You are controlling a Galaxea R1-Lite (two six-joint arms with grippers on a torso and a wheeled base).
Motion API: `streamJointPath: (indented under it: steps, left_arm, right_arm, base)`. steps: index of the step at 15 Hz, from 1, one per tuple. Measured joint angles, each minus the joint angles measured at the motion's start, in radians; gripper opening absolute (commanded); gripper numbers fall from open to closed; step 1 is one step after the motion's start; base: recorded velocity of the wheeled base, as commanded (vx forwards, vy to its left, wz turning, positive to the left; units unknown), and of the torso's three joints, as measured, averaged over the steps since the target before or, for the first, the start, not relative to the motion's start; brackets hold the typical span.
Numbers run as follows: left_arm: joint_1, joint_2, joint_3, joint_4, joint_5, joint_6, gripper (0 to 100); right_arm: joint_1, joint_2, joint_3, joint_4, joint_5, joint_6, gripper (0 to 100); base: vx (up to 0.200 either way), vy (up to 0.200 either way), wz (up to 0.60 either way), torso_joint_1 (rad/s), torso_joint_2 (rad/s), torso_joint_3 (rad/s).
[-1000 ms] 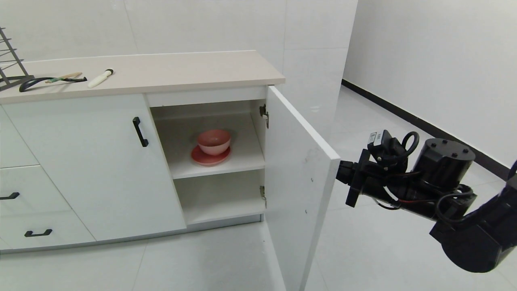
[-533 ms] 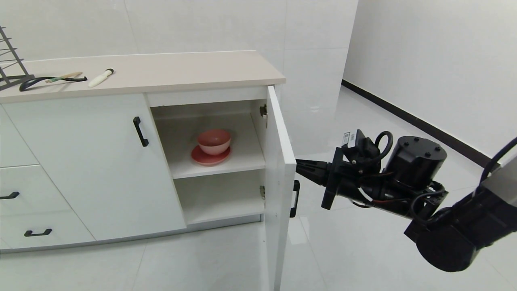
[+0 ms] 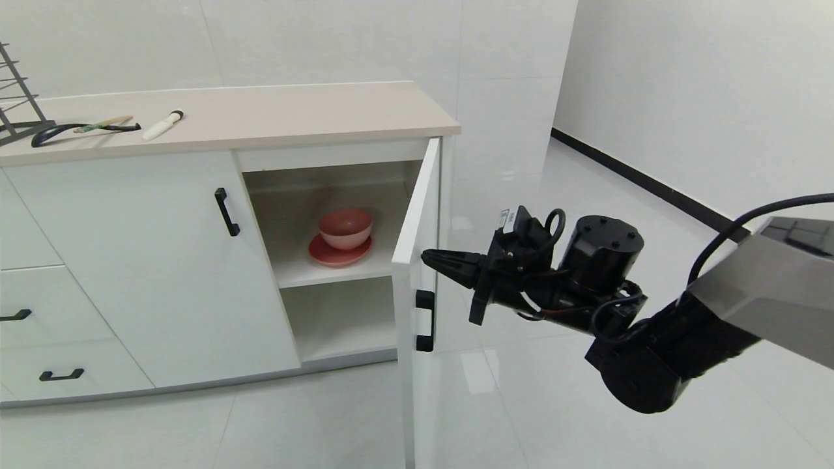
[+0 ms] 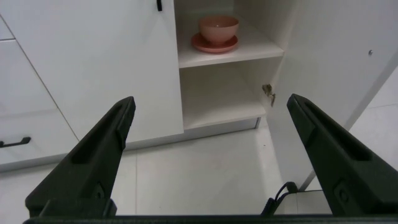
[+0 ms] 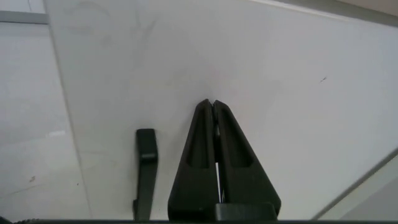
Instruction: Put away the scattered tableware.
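Note:
A pink bowl (image 3: 345,227) rests on a pink plate (image 3: 339,255) on the upper shelf (image 3: 352,267) of the open cabinet; both also appear as bowl (image 4: 218,28) and plate (image 4: 214,45) in the left wrist view. The cabinet door (image 3: 417,260) stands partly swung in, with a black handle (image 3: 424,320). My right gripper (image 3: 431,258) is shut, its tips pressed against the door's outer face (image 5: 213,103), just above the handle (image 5: 145,168). My left gripper (image 4: 208,118) is open, held level and pointing toward the cabinet from farther back.
On the countertop (image 3: 293,111) at the far left lie a white-handled utensil (image 3: 162,125), a wooden utensil (image 3: 102,124) and a dark curved utensil (image 3: 71,130), beside a wire rack (image 3: 16,98). The left cabinet door (image 3: 150,260) is closed, with drawers (image 3: 39,326) farther left. White floor spreads to the right.
My right arm has moved left with its shut gripper against the door, and the door has swung from wide open toward the cabinet. The bowl and plate have not moved.

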Motion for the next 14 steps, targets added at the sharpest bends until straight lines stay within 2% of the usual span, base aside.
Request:
streamJointPath:
  steps: [6,7,10,14]
  left_arm:
    - [-0.001,0.000,0.000,0.000,0.000,0.000,100]
    - [-0.001,0.000,0.000,0.000,0.000,0.000,100]
    - [0.000,0.000,0.000,0.000,0.000,0.000,100]
    - [-0.001,0.000,0.000,0.001,0.000,0.000,100]
  right_arm:
    - [0.016,0.141,-0.209,-0.015,-0.046,0.030,0]
    - [0.016,0.154,-0.218,-0.013,-0.043,0.031,0]
    - [-0.016,0.168,-0.224,-0.007,-0.024,0.031,0]
    - [-0.089,0.174,-0.171,-0.015,0.018,0.024,0]
  base:
    - [0.000,0.000,0.00,0.000,0.00,0.000]
    - [0.000,0.000,0.00,0.000,0.00,0.000]
    - [-0.200,0.000,0.00,0.002,0.01,-0.001]
    - [0.000,0.000,0.00,0.000,0.00,0.000]
